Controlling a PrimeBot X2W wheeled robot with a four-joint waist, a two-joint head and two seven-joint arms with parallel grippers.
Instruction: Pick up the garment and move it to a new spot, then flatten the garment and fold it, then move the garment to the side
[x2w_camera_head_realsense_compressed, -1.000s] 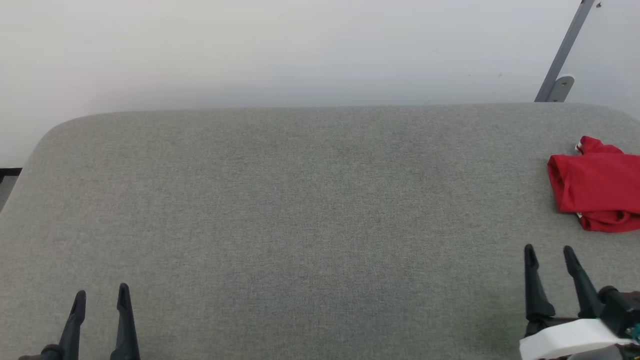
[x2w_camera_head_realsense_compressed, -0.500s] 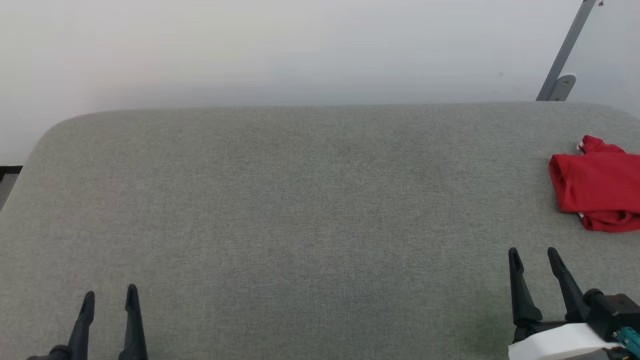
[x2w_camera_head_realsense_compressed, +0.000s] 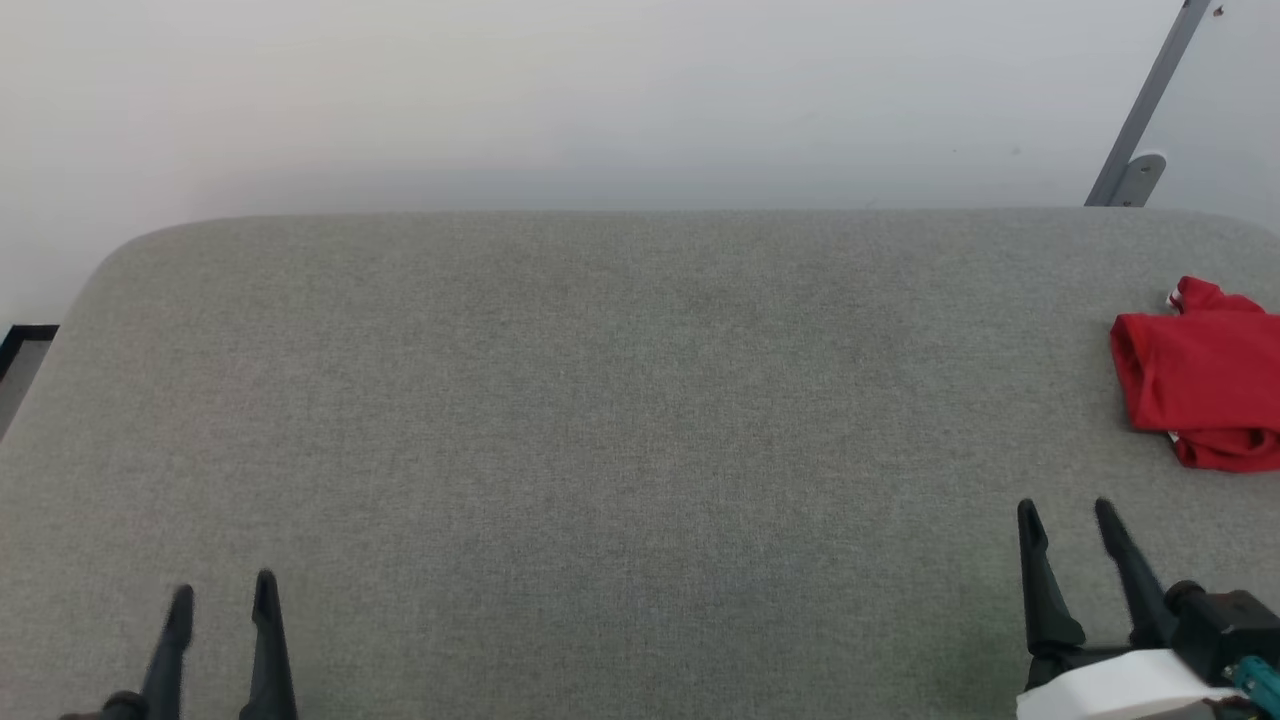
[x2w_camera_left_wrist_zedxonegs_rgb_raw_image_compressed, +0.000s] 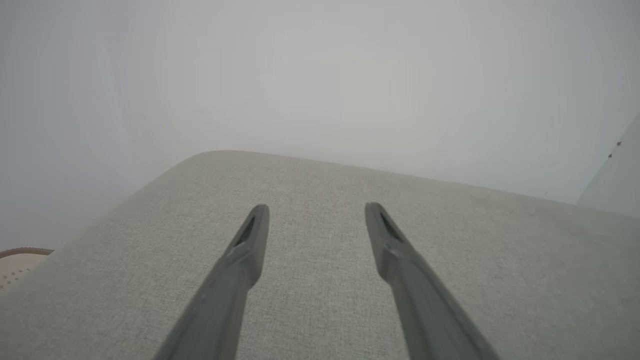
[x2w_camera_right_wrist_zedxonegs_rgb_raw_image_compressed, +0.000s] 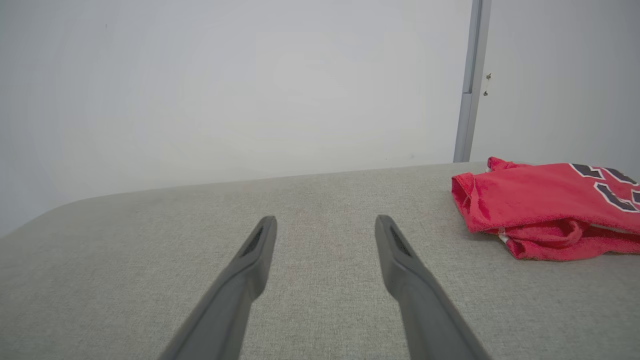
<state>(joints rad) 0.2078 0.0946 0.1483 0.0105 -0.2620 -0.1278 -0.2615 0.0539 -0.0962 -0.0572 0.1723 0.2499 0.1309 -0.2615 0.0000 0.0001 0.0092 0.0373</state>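
The garment (x2w_camera_head_realsense_compressed: 1200, 375) is a red shirt, folded into a small bundle at the far right of the grey padded table (x2w_camera_head_realsense_compressed: 600, 400); its right part is cut off by the frame edge. In the right wrist view the garment (x2w_camera_right_wrist_zedxonegs_rgb_raw_image_compressed: 540, 205) lies to the right of my fingers, with black white-outlined lettering on top. My right gripper (x2w_camera_head_realsense_compressed: 1067, 510) stands open near the front right, short of the garment and apart from it. My left gripper (x2w_camera_head_realsense_compressed: 223, 590) is open at the front left, with nothing between its fingers. In the wrist views, left gripper (x2w_camera_left_wrist_zedxonegs_rgb_raw_image_compressed: 316, 211) and right gripper (x2w_camera_right_wrist_zedxonegs_rgb_raw_image_compressed: 325, 223) hover over bare fabric.
A pale wall rises behind the table. A grey metal bar (x2w_camera_head_realsense_compressed: 1145, 115) leans at the back right corner. The table's left corner is rounded, and a strip of floor (x2w_camera_head_realsense_compressed: 20, 350) shows beyond it.
The whole head view has shifted slightly, so the camera has turned. My right gripper has drawn a little to the left, away from the garment. The garment lies as before.
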